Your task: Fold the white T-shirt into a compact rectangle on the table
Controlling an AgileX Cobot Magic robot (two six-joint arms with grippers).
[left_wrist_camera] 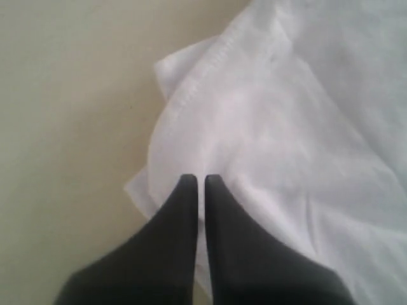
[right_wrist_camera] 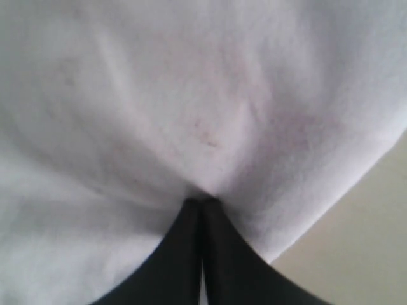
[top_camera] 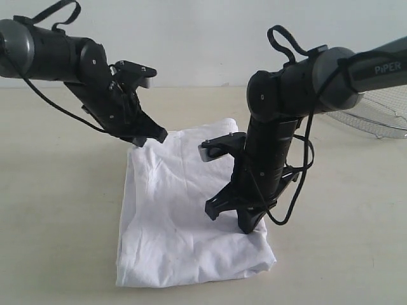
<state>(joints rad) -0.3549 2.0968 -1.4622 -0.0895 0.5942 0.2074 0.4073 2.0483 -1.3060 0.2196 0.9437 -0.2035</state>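
Pincers, two, black, both with jaws drawn together.

Left pincer (left_wrist_camera: 198,180): closed, tips at the far left corner of the white T-shirt (top_camera: 184,222), over its stitched hem. Whether any cloth is caught between the tips cannot be told.

Right pincer (right_wrist_camera: 202,202): closed, pointing down, tips pressed into the cloth near the garment's right edge, where the fabric puckers around them. Whether a fold is caught there cannot be told.

White T-shirt: one, folded to a rough rectangle, wrinkled, lying flat at the middle of the table (top_camera: 57,210), its near edge rounded and thick.

Table: pale beige, wide, bare on the left.

Wire-mesh basket (top_camera: 375,117): one, round, silver, at the far right of the table, well apart from the shirt. It is partly hidden behind the right arm, so its contents cannot be made out.
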